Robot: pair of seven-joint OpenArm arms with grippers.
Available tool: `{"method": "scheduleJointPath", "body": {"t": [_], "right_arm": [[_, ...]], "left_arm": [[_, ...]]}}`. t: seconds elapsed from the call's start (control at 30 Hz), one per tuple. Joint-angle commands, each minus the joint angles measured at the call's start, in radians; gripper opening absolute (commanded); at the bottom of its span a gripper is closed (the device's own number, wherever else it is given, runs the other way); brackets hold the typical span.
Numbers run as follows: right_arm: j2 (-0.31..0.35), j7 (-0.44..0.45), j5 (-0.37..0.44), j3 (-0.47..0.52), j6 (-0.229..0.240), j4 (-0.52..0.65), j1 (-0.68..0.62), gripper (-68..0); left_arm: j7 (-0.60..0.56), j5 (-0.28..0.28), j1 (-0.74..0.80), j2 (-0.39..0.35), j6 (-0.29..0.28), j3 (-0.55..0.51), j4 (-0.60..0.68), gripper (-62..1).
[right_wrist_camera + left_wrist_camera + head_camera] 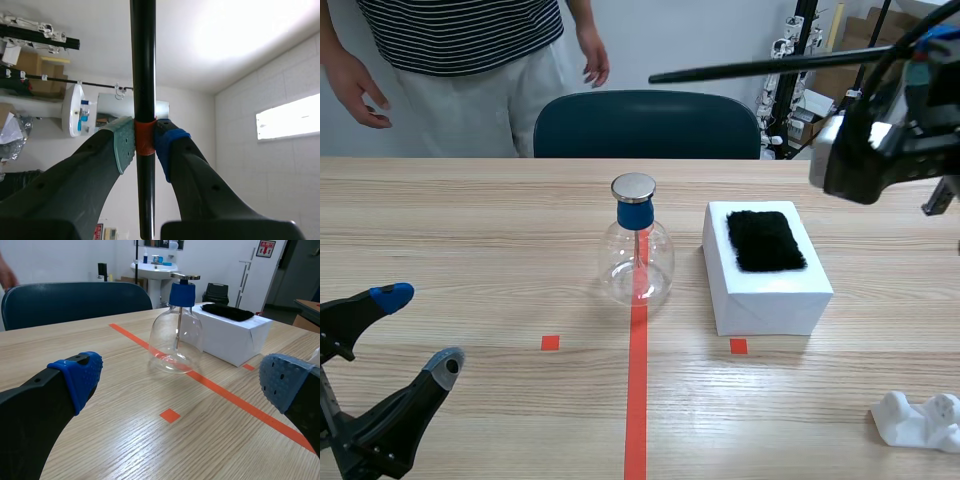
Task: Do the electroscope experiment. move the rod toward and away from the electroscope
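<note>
My right gripper [145, 146] is clamped on the rod [760, 66] at its orange band [145, 131]. It holds the rod level and high at the far right, clear of the electroscope [638, 245] in the middle of the worktop [470, 230]. My left gripper [418, 330] sits near left with its fingers apart, out of the way.

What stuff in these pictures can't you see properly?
- In the scene and left wrist views, what hangs inside the electroscope is too thin to make out.
- In the right wrist view, the rod runs off the top edge, and the right gripper covers part of it.
- In the scene view, the white crumpled thing is cut off by the edge, so what it is stays unclear.
</note>
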Motion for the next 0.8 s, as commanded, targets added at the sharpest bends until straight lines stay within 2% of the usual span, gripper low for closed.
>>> {"method": "scheduleJointPath", "body": {"t": [0.0, 0.27, 0.43, 0.77], "right_arm": [[0.016, -0.011, -0.016, -0.004, -0.013, -0.006, 0.039, -67.6], [0.015, 0.044, -0.061, -0.093, -0.013, -0.11, 0.139, -67.6], [0.015, 0.082, -0.077, -0.105, 0.01, -0.146, 0.169, -67.6], [0.015, 0.14, -0.107, -0.106, 0.009, -0.171, 0.17, -67.6]], "left_arm": [[-0.021, -0.01, -0.003, -0.007, -0.003, -0.006, 0.008, 1.4], [-0.021, -0.01, -0.003, -0.007, -0.003, -0.006, 0.008, 1.4], [-0.021, -0.01, -0.003, -0.007, -0.003, -0.006, 0.008, 1.4], [-0.021, -0.01, -0.003, -0.007, -0.003, -0.006, 0.008, 1.4]]}}
